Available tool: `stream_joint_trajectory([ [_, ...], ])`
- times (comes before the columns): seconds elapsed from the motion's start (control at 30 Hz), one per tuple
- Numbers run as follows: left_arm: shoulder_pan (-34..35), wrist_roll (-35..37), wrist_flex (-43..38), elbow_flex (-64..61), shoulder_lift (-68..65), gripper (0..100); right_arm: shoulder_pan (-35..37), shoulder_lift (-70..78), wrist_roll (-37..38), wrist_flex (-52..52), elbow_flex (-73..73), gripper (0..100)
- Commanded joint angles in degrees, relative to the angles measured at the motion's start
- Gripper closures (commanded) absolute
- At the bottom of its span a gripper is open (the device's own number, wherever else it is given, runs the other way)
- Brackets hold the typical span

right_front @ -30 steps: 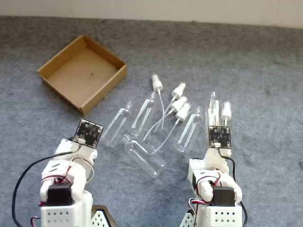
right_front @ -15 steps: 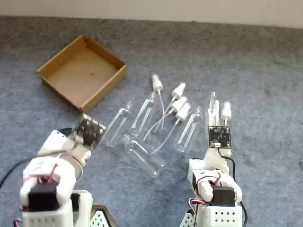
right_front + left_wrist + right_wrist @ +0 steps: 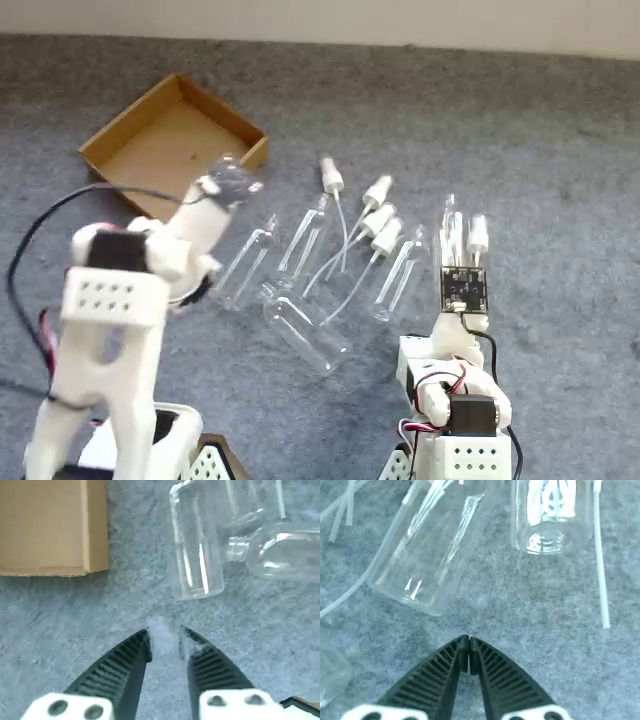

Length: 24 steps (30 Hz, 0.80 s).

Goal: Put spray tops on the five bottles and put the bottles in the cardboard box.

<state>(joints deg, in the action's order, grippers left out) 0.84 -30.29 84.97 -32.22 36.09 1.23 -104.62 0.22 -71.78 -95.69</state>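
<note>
Far left: cardboard box (image 3: 170,150). Your left hand (image 3: 165,642): slightly spread, holding nothing, near one bottle (image 3: 192,555). All lie on carpet (image 3: 560,150) w/ spray tops (image 3: 380,190); prob light, slick, so grip mid-body. Your right hand (image 3: 469,650): pressed together.

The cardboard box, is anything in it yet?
Empty, as far as shows: the box floor is bare, and the bottles lie outside it.

L wrist view: cardboard box (image 3: 45,525) & bottle (image 3: 287,555) cut off by edge.
</note>
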Motion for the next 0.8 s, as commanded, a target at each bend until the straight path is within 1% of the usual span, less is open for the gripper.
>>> stream_joint_trajectory([
  [0.0, -8.2, 9.9, 0.8, 7.5, -5.8, 84, 0.3, -0.7, -0.5, -0.1, -8.4, 99.3],
  [0.1, -12.4, 11.8, 0.8, 10.4, -10.5, 81, 0.3, -0.7, -0.5, -0.1, -8.4, 99.3],
  [0.2, -14.2, 11.9, 0.8, 14.2, -16.5, 78, 0.3, -0.7, -0.5, -0.1, -8.4, 99.3],
  [0.43, -13.3, 11.7, 1.2, 27.5, -32.7, 72, 0.3, -0.7, -0.5, -0.1, -8.4, 99.3],
  [0.53, -11.3, 11.6, 1.2, 32.2, -37.8, 72, 0.3, -0.7, -0.5, -0.1, -8.4, 99.3],
  [0.63, -9.5, 11.6, 1.2, 35.2, -42.0, 71, 0.3, -0.7, -0.5, -0.1, -8.4, 99.3],
  [0.77, -9.1, 11.6, 1.1, 36.4, -46.0, 71, 0.3, -0.7, -0.5, -0.1, -8.4, 99.3],
])
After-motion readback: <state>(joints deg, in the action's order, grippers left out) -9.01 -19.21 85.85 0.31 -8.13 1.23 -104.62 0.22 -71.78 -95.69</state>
